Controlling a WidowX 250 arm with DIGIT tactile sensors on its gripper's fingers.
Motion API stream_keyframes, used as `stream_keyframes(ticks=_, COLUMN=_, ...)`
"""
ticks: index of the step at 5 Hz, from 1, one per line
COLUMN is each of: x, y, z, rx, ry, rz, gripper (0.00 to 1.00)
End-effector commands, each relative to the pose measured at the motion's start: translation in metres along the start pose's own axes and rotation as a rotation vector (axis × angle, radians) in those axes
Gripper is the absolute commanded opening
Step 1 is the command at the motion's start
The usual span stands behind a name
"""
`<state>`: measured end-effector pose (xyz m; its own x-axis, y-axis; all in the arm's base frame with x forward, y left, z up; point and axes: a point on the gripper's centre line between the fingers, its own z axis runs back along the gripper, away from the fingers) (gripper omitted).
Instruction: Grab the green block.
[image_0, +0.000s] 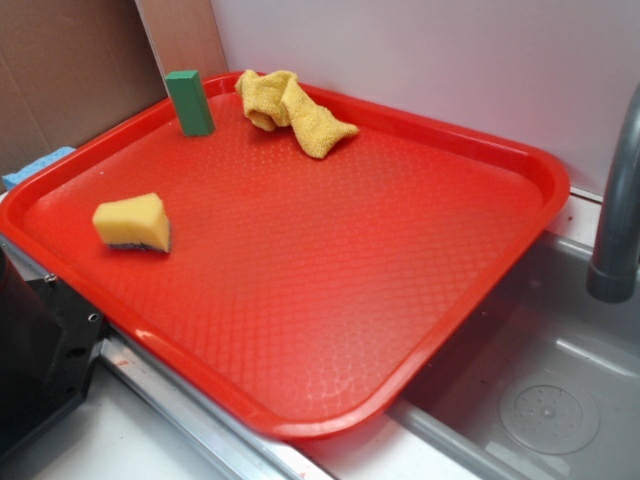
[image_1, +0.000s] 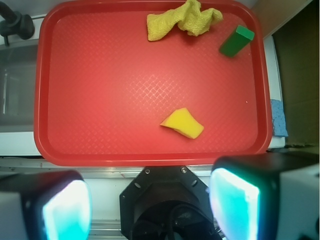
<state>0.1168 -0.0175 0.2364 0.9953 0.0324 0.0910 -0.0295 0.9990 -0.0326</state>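
My gripper (image_1: 150, 205) hangs wide open, empty, off the tray's (image_1: 150, 159) near rim. Green block (image_1: 236, 41) stands upright in tray's far right corner, beside the yellow cloth (image_1: 182, 20), well apart from my fingers (image_1: 235, 200).

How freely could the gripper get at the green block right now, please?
Probably yes: the gripper is open, the green block stands upright apart from the yellow cloth, though close to the tray rim.
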Motion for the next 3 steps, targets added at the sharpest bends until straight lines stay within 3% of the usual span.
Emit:
stream_keyframes(ticks=1, x=0.000, y=0.000, z=0.000, rx=0.000, ry=0.000, rz=0.000, gripper=1.00)
stream_keyframes(ticks=3, x=0.040, y=0.053, z=-0.031, rx=0.001, ry=-0.153, rz=0.480, gripper=1.00)
